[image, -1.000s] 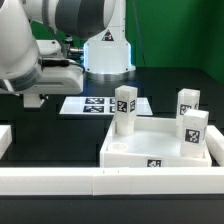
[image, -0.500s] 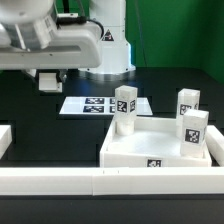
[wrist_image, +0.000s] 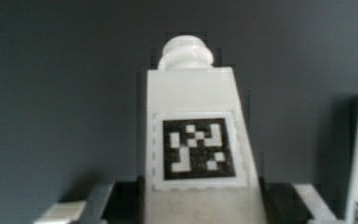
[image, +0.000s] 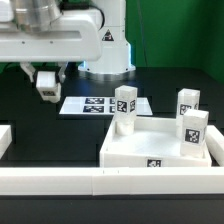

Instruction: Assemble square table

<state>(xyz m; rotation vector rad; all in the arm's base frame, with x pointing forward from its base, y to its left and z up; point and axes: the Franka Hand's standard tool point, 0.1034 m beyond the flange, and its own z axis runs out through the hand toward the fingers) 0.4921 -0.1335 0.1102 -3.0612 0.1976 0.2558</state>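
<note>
The claw [image: 46, 83] hangs above the dark table at the exterior view's left, well apart from the tabletop slab [image: 158, 143], and the wrist view shows it clamped on a white tagged leg [wrist_image: 192, 125], the fingers [wrist_image: 126, 192] pressing its upper sides. The leg's rounded peg points away from the wrist. The slab lies underside up near the front rail [image: 110, 180], with three legs standing in its corner sockets: one at the back on the exterior view's left [image: 125, 108], two on the right [image: 188, 103] [image: 193, 131]. The socket at the slab's near corner on the exterior view's left appears vacant. Risks noted: the grip sits high on the leg, so it may tilt or slip during travel; a tilted peg may miss the socket or jam; the arm may strike the standing legs or the marker board [image: 97, 104] on approach.
</note>
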